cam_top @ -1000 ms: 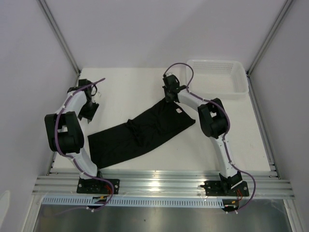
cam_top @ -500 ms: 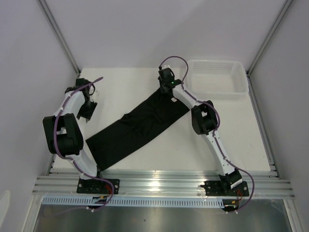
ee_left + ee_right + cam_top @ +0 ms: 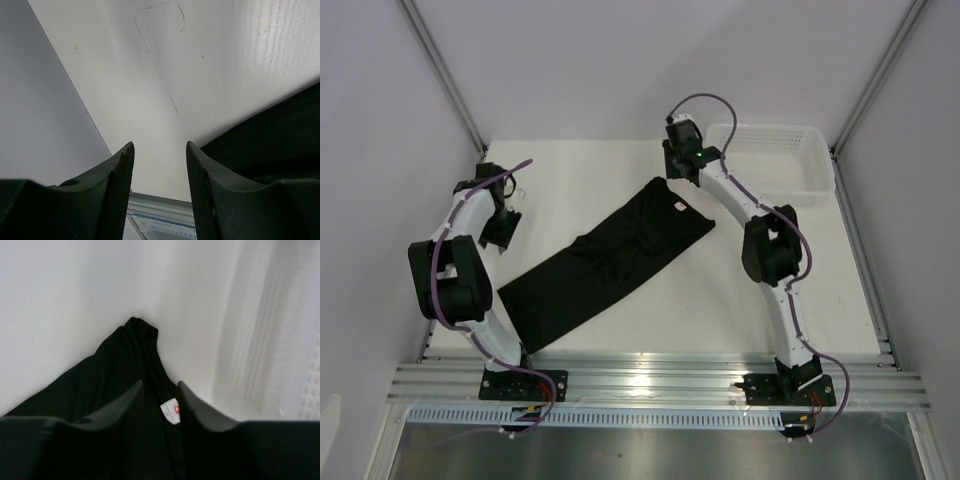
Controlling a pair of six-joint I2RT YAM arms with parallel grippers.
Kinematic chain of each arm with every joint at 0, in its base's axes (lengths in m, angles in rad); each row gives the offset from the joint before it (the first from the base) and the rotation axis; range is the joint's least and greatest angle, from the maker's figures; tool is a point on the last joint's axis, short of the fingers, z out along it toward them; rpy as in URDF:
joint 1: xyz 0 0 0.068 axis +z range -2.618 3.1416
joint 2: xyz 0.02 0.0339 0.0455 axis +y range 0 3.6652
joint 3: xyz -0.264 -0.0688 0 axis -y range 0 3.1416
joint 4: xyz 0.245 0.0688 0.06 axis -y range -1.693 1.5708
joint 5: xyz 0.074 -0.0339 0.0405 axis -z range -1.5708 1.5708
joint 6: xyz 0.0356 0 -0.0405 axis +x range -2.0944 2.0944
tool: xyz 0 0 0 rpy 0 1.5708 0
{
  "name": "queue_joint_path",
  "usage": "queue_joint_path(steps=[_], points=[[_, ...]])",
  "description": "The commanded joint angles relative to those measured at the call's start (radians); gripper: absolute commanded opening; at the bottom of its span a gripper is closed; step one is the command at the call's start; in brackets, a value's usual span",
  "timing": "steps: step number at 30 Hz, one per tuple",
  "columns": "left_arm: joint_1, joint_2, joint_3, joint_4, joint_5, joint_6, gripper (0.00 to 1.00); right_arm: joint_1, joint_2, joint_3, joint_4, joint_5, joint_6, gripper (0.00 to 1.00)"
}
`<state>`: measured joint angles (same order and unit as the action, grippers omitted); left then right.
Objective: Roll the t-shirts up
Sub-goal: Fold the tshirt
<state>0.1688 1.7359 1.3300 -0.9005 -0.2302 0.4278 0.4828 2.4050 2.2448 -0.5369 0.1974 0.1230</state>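
The black t-shirt [image 3: 605,262] lies folded into a long diagonal band, running from the near left to the far right of the table. Its small light label [image 3: 677,206] sits near the far end. My right gripper [image 3: 671,172] hovers open just beyond that far end, holding nothing. In the right wrist view the t-shirt [image 3: 100,385] and its label [image 3: 171,411] lie below the right gripper [image 3: 159,386]. My left gripper [image 3: 502,232] stands open over bare table, left of the band. In the left wrist view the left gripper [image 3: 160,145] is empty, with the t-shirt [image 3: 270,135] to its right.
A white mesh basket [image 3: 790,188] stands at the far right corner of the table, close behind my right arm; in the right wrist view the basket [image 3: 280,340] fills the right side. The table's left edge [image 3: 95,130] runs close to the left gripper.
My right gripper pulled the t-shirt's far end out straight, opened, let go and moved back toward the basket. The band now lies flatter. The left arm has barely moved.
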Motion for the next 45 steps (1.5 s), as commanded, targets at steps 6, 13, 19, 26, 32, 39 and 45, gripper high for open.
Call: queue_joint_path(steps=[6,13,19,26,32,39,45], points=[[0.011,-0.052,-0.038,0.008,0.029,-0.018,0.49,-0.006,-0.412,-0.643,0.089,0.167,0.286,0.22],[0.011,-0.053,-0.06,0.02,0.028,-0.006,0.49,-0.045,-0.4,-0.786,0.149,0.16,0.34,0.29],[0.011,-0.059,-0.074,0.029,0.022,0.002,0.49,-0.078,-0.334,-0.751,0.155,0.155,0.343,0.32],[0.011,-0.067,-0.086,0.046,0.006,0.011,0.5,-0.059,-0.27,-0.76,0.129,0.132,0.337,0.25],[0.011,-0.07,-0.094,0.055,-0.004,0.017,0.49,-0.035,-0.189,-0.651,0.097,0.183,0.251,0.03],[0.012,-0.068,-0.092,0.063,-0.018,0.029,0.49,-0.047,0.015,-0.308,-0.037,0.238,0.107,0.0],[0.011,-0.065,-0.091,0.06,-0.017,0.029,0.49,-0.072,0.192,0.002,-0.118,0.24,0.041,0.0]])
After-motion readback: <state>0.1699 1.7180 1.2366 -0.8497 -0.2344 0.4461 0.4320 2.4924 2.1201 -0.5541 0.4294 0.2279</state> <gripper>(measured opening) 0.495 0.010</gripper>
